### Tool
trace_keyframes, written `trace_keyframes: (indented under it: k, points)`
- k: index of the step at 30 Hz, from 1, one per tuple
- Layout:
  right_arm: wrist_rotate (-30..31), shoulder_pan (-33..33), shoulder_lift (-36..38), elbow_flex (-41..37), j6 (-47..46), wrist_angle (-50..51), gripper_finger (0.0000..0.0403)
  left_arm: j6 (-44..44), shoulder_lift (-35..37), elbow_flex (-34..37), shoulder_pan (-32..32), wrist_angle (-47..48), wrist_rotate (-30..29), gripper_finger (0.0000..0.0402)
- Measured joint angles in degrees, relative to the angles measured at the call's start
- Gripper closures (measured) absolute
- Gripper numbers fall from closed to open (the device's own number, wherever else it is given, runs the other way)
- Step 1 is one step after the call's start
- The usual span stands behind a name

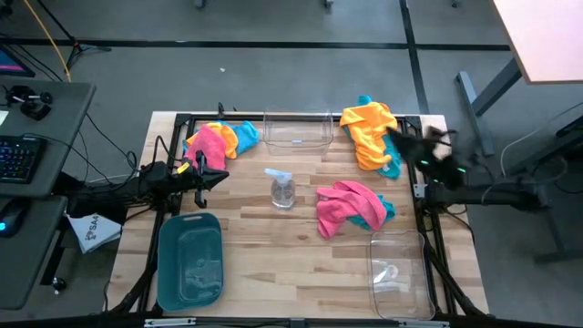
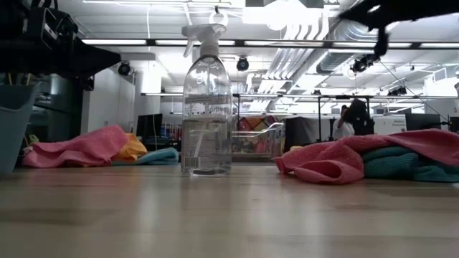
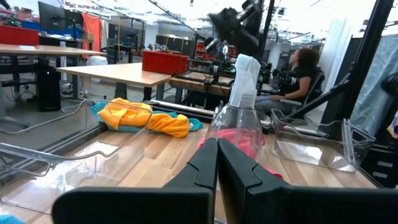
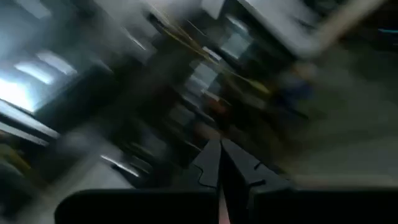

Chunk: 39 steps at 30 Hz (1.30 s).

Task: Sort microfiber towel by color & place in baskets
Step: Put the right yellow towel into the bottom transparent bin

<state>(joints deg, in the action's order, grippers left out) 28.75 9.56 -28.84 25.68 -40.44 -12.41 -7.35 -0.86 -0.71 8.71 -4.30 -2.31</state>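
Three heaps of microfiber towel lie on the wooden table. A pink, orange and blue heap (image 1: 217, 141) is at the far left. An orange towel over a teal one (image 1: 372, 133) is at the far right. A pink towel over a teal one (image 1: 351, 206) lies right of the middle. The baskets are a clear one (image 1: 298, 130) at the far middle, a teal one (image 1: 189, 258) at the near left and a clear one (image 1: 399, 271) at the near right. My left gripper (image 1: 221, 176) is shut and level at the left edge. My right gripper (image 1: 404, 143) is shut, raised beside the orange towel and touches nothing.
A clear spray bottle (image 1: 282, 189) stands upright in the middle of the table, between my two grippers. A black frame runs around the table's edges. A person sits in the room beyond the table, seen in the left wrist view.
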Motion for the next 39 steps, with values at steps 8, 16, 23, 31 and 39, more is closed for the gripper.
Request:
trace_keyframes:
  k: [8, 16, 23, 31, 39]
  points:
    - [-9.5, 15.8, -27.9, 17.9, -1.0, 37.6, 0.0402, 0.0, 0.0, 0.0, 0.0, 0.0, 0.0, 0.0401]
    - [-19.4, 26.8, -44.6, 27.8, 6.6, 52.0, 0.0357, 0.0, 0.0, 0.0, 0.0, 0.0, 0.0, 0.0401]
    - [-18.3, 27.2, -53.7, 31.2, 5.3, 54.5, 0.0243, 0.0, 0.0, 0.0, 0.0, 0.0, 0.0, 0.0401]
    - [-14.0, 29.4, -62.5, 31.3, 5.2, 53.3, 0.0176, 0.0, 0.0, 0.0, 0.0, 0.0, 0.0, 0.0401]
    - [-15.8, 31.3, -64.2, 31.3, 7.4, 50.6, 0.0182, 0.0, 0.0, 0.0, 0.0, 0.1, 0.0, 0.0401]
